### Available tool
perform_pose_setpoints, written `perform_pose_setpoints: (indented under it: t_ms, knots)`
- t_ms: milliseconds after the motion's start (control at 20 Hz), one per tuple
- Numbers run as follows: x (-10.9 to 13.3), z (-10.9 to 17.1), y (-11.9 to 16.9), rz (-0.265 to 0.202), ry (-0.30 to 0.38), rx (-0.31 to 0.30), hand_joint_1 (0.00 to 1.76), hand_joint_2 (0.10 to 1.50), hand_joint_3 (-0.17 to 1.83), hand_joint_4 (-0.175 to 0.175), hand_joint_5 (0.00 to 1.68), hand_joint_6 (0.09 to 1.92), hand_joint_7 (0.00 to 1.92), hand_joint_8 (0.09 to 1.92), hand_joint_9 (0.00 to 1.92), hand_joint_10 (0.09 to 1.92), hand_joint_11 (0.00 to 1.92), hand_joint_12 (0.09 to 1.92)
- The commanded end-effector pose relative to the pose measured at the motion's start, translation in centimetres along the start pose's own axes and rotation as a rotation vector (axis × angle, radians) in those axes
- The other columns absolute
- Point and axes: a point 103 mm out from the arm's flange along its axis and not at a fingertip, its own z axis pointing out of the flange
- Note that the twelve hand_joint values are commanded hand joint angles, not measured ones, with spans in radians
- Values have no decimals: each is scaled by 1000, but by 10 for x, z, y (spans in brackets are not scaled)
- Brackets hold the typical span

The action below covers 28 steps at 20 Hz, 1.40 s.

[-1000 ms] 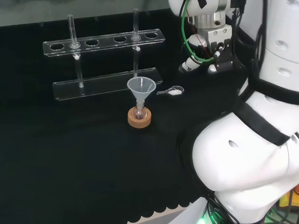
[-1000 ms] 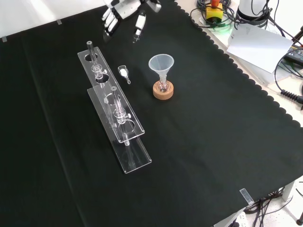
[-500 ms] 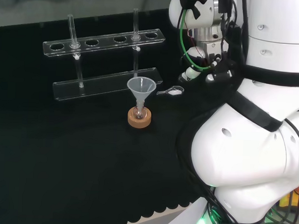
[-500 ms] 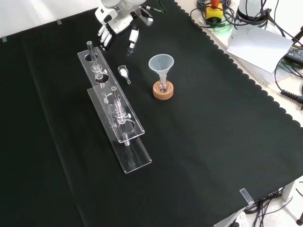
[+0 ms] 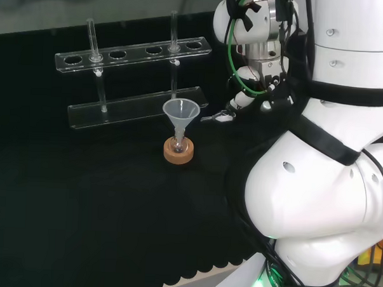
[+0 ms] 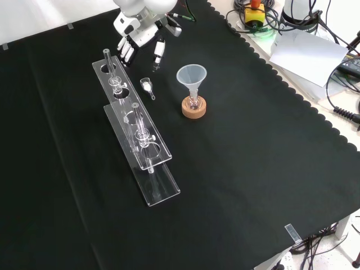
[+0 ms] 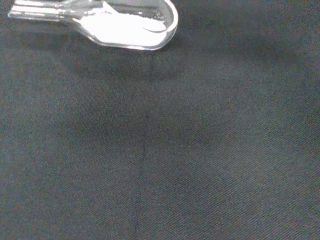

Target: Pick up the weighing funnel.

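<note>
Hand [image 5: 242, 99] just beside weighing funnel [image 5: 223, 117], funnel [image 5: 180, 111] upright

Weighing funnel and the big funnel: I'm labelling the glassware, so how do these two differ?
The weighing funnel lies on the cloth; the funnel stands mouth up, stem in a small flask on a cork ring. The weighing funnel is a small scoop with a short stem; the funnel is a larger cone. The weighing funnel holds white powder; the funnel's cone looks empty. Both are clear; the hand touches neither.

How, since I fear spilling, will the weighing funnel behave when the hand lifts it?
The weighing funnel looks small, clear and rigid, so probably light and slippery. Its open scoop holds white powder, likely spilling if tilted.
</note>
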Motion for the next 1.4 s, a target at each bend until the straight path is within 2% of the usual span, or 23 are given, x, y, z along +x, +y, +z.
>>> perform_pose_setpoints:
  t_ms: [50,400,1400]
  knots:
    - [3,6,3,-17,-3,5,791,972,-175,-55,564,90,368,700,586,618,356,1349]
    - [5,12,6,-33,-9,10,808,970,-175,-52,577,99,373,696,593,608,362,1343]
    - [4,27,12,-30,-24,31,840,969,-175,-49,602,127,386,690,607,592,371,1333]
